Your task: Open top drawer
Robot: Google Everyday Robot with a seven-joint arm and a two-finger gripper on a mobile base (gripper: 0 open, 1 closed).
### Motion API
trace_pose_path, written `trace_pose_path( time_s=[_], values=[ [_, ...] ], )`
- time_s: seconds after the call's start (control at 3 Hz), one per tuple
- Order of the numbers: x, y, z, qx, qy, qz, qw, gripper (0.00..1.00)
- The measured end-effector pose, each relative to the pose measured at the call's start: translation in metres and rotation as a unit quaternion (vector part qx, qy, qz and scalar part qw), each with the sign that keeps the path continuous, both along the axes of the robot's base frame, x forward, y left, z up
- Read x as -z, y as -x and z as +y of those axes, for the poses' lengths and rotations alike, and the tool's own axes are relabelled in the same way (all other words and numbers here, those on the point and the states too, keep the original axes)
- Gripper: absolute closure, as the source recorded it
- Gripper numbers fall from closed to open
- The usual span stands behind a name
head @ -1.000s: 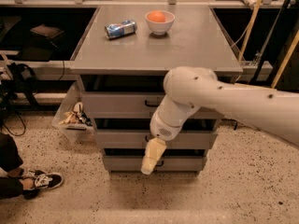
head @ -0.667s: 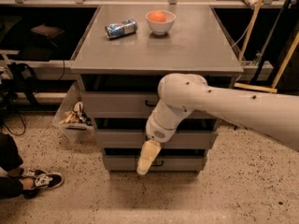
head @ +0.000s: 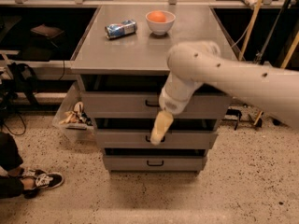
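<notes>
Claw [head: 158,129] hangs below worktop [head: 126,55] front edge, tip before middle drawer [head: 117,138], well under top drawer [head: 117,105] handle [head: 150,103]; apart or together, can't say.

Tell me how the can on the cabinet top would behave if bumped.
The can lies on its side, so it would probably roll. It is small, so likely light. The gripper hangs before the middle drawer, away from it.
</notes>
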State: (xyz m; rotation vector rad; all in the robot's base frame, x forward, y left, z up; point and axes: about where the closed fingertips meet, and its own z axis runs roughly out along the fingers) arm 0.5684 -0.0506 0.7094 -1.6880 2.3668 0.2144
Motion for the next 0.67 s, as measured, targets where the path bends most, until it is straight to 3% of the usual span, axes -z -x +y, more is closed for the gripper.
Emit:
trace_pose_path(
  time_s=[0.33,0.67],
  values=[
    [-0.046,-0.064,-0.009,0.032,0.021,-0.042,0.9984,0.00],
    [-0.068,-0.080,-0.009,0.040,0.015,-0.063,0.9971,0.00]
  ],
)
